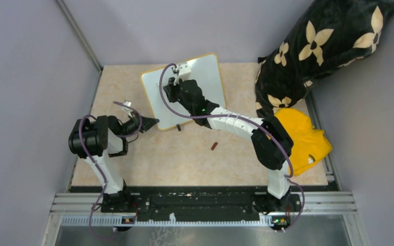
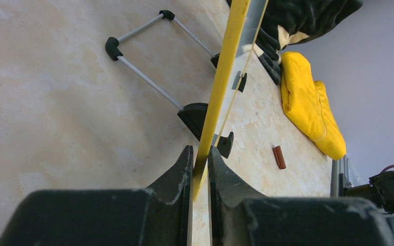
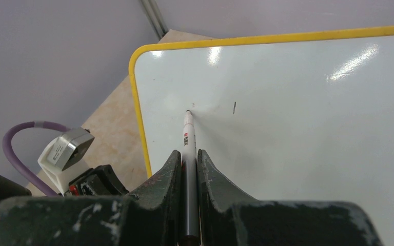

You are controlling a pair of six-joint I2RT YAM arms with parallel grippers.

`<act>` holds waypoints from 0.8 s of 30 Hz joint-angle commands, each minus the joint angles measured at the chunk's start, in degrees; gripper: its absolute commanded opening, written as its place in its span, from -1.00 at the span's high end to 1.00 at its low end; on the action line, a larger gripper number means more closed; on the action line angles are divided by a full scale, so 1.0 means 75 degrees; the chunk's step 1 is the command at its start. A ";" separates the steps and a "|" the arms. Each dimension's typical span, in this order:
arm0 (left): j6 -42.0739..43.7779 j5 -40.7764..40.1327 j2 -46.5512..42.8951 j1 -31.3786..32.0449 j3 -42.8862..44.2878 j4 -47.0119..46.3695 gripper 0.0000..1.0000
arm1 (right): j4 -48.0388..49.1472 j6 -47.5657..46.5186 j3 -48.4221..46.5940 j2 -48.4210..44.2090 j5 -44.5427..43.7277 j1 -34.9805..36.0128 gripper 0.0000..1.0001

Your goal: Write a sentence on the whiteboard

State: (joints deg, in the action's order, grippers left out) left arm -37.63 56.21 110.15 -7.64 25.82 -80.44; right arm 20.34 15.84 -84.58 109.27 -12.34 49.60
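Right gripper (image 3: 189, 156): jaws clamped on pen (image 3: 188, 130). Pen tip touching whiteboard (image 3: 297, 143) near rounded corner. Short dark stroke (image 3: 234, 107) just beside tip. Left gripper (image 2: 200, 154): jaws pinched on board's yellow edge. Board propped tilted on stand at far middle of table (image 1: 184, 159). Small brown cap (image 1: 214, 146) lying in front.

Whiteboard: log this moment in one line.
left claw: shut on whiteboard frame | right claw: shut on marker, tip at board | writing: one small mark only
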 commanded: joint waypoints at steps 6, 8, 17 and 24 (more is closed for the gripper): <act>0.0063 -0.0017 0.0019 0.0033 0.0084 0.0143 1.00 | 0.0184 0.0145 0.0080 -0.0140 -0.0173 -0.0063 1.00; 0.0060 -0.0017 0.0016 0.0031 0.0084 0.0145 1.00 | 0.0246 0.0160 0.0248 -0.0218 -0.0227 -0.0057 1.00; 0.0061 -0.0041 -0.0003 0.0032 0.0072 0.0147 1.00 | 0.0403 0.0200 0.0832 -0.0566 -0.0398 -0.0065 1.00; 0.0072 -0.0029 -0.0015 0.0033 0.0049 0.0090 1.00 | 0.0871 0.0333 0.0988 -0.0906 0.0052 -0.0060 1.00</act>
State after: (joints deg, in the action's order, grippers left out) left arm -37.63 56.21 110.15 -7.60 26.15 -80.40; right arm 22.98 17.23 -77.67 106.96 -12.75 49.60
